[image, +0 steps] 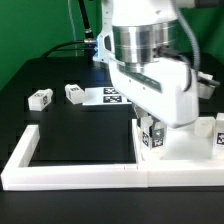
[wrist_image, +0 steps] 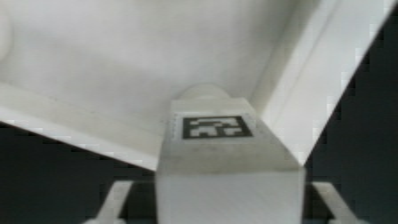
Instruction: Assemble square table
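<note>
Apparently the gripper (wrist_image: pixel 217 203) grips a tagged leg (wrist_image: pixel 217 150) between half-parted fingers (wrist_image: pixel 118 206) — over the slab (wrist_image: pixel 89 90).

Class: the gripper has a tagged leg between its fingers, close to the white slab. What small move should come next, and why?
Probably a short turn of the leg. The gripper appears closed on the leg, which stands at the square slab's corner, inside its raised rim, so it likely needs screwing into the slab.

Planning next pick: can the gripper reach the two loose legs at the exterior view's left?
Probably not yet: the gripper is shut on a leg. Both loose legs lie in the open, nothing over them.
</note>
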Tool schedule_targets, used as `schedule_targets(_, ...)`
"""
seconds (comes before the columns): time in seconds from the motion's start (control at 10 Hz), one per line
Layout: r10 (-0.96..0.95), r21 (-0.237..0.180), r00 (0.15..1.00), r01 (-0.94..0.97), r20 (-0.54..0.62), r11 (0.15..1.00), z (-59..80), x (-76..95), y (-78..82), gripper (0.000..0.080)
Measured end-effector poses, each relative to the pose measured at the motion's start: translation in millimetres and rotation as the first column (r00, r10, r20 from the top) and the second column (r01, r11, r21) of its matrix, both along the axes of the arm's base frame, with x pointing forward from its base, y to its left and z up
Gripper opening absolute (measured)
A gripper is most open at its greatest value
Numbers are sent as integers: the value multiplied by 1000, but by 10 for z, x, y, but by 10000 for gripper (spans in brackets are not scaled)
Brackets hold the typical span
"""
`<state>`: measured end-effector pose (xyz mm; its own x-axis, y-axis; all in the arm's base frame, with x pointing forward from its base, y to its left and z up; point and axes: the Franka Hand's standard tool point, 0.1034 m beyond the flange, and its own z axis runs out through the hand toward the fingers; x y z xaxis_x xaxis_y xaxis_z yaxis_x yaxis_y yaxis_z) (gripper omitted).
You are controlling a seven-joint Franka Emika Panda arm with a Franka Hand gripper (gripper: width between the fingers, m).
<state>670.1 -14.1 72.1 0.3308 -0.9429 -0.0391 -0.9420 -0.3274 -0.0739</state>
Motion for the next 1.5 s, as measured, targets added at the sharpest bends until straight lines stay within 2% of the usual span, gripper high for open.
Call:
schedule_targets(0.3,-185,10,983,185,-13,983,0,-3,-7,291)
schedule_targets(0.4,-283,27,959,283,-24,959,-1,-8,-10,291)
schedule_targets(0.5,-469,65,881,472,-57,879,-3,-18,-20,291)
schedule_targets(0.8,-722,141,684,729,-105,670,-2,-32,-17,292)
schedule_targets(1.1,-779,120,616,788,-120,604,4,-44,-25,301)
schedule_targets(1.2,-777,119,618,786,-119,607,3,-47,-28,340)
schedule_targets(1.3,-777,117,618,786,-120,607,-10,-52,-27,340)
schedule_targets(1.4,-777,117,618,786,-120,607,-13,-53,-27,537)
schedule_targets(1.5,-781,119,612,790,-122,601,12,-40,27,537)
